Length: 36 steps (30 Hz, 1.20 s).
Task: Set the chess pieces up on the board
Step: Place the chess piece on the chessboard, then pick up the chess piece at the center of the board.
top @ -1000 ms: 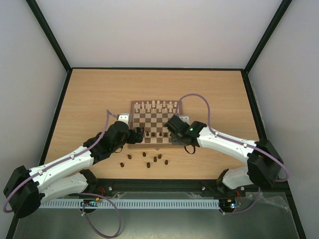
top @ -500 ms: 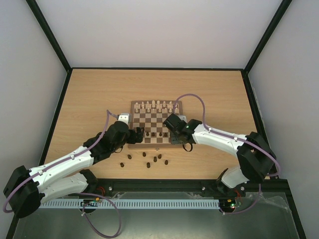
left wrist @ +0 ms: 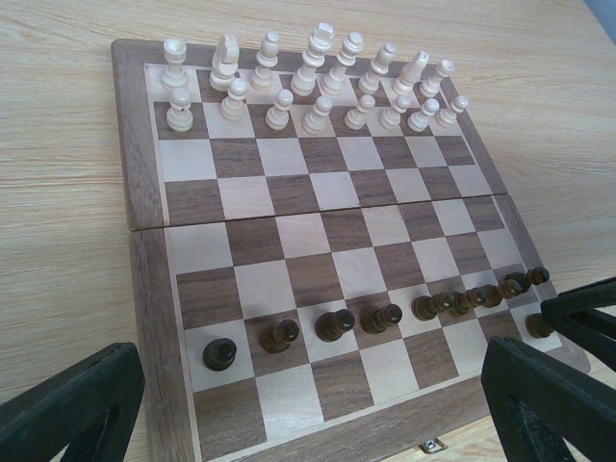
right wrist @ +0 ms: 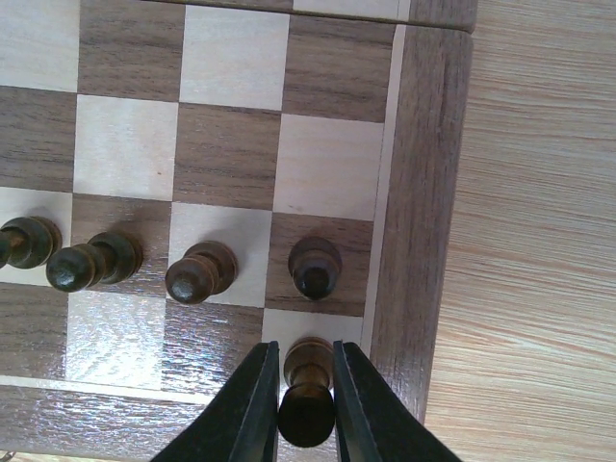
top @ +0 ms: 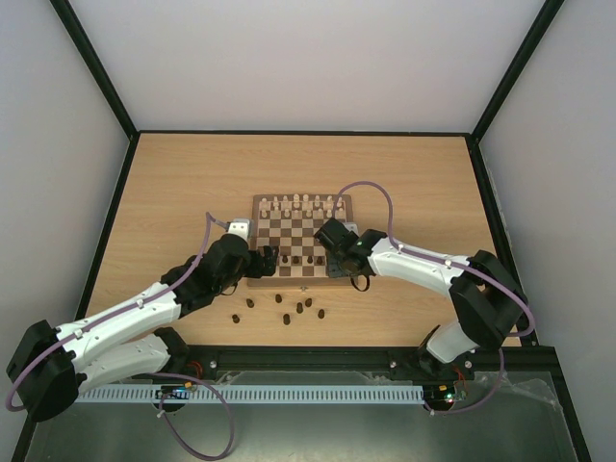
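Left gripper (top: 269, 258): it hangs at the board's near-left corner, fingers wide apart and holding nothing; we judge it stands off to give the other arm room.
Board (left wrist: 146, 318): mid-desk (top: 173, 192), closer to the near edge; pale pieces (left wrist: 308, 82) fill its far two rows and dark pawns (left wrist: 385, 316) line the second near row.
Loose pieces (top: 298, 308): dark, scattered between the board and the desk's near edge, not yet placed.
Right gripper (right wrist: 303, 348): clamped on a dark piece (right wrist: 306, 419) over the near-right corner square, probably its home square.
Change: a second ago the right arm reached in from further right; its elbow has swung inward. We see no change in the left arm or the loose pieces.
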Motion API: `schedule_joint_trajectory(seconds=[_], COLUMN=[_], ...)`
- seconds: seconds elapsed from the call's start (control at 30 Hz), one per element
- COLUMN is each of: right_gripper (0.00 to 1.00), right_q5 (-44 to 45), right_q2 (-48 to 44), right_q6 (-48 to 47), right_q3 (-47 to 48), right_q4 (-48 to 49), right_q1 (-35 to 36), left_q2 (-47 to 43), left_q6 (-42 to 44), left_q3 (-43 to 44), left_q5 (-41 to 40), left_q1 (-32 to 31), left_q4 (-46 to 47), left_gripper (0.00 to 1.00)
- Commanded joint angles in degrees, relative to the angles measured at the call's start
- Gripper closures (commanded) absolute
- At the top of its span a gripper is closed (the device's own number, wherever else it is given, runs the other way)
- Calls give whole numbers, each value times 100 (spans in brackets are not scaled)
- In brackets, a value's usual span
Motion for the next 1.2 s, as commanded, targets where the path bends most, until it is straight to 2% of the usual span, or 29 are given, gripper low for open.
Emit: schedule_joint_trajectory(seconds=[0.0,0.4,0.53,0.6,0.7,0.87,0.97,1.0,1.17], right_gripper=[84,77,71,65,49,30,4,1,1], right_q5=[-28,-85,-71,-32,26,-17,21,8,223], right_q2=[72,37,-77,-212,-575,-1215,-1441,-1488,-1649], right_q6=[-53,-14,3,-1,-58,-308,-468,-522,-574], right_q3=[108,88,84,81,18,-178,-281,-295,-454], right_q4=[-91,-197,-251,-292,-290,-146,-51,-9,229], right_q1=[-30,-31,-30,-35,-31,-31,-27,-30,-31], left_q2=[-38,-34,-24,-17,-15,13,92,108,-188], left_q6=[37,35,34,33,23,-30,-203,-327,-1136], left_q3=[-38,-40,-44,-43,-21,-18,191,311,718], left_q5=[-22,3,-10,-75,-230,-487,-699,-745,-637], left_q1=[-1,-9,-6,-8,12,138,156,151,-196], left_q4=[74,83,91,75,8,-100,-526,-806,-2157], left_gripper=[1,1,1,1,1,1,1,1,1])
